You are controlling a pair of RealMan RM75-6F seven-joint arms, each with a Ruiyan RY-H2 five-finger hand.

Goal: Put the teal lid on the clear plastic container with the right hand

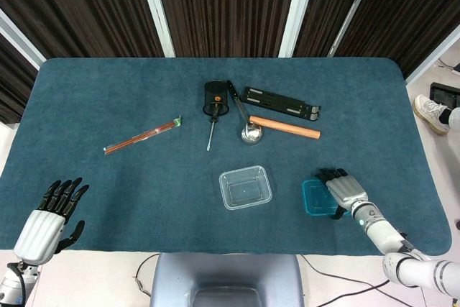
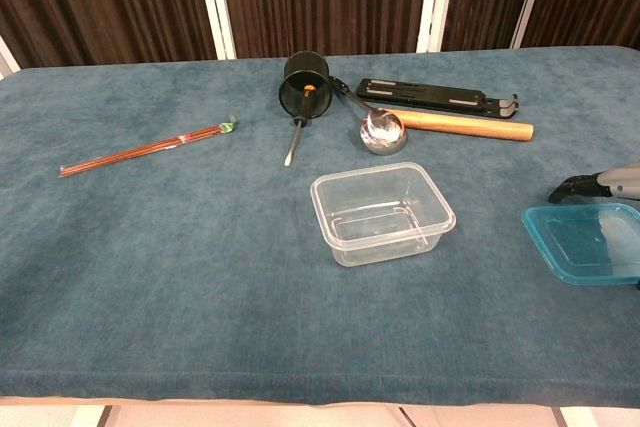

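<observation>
Silver-backed hand [image 1: 346,190], black fingers [image 1: 329,175]
</observation>
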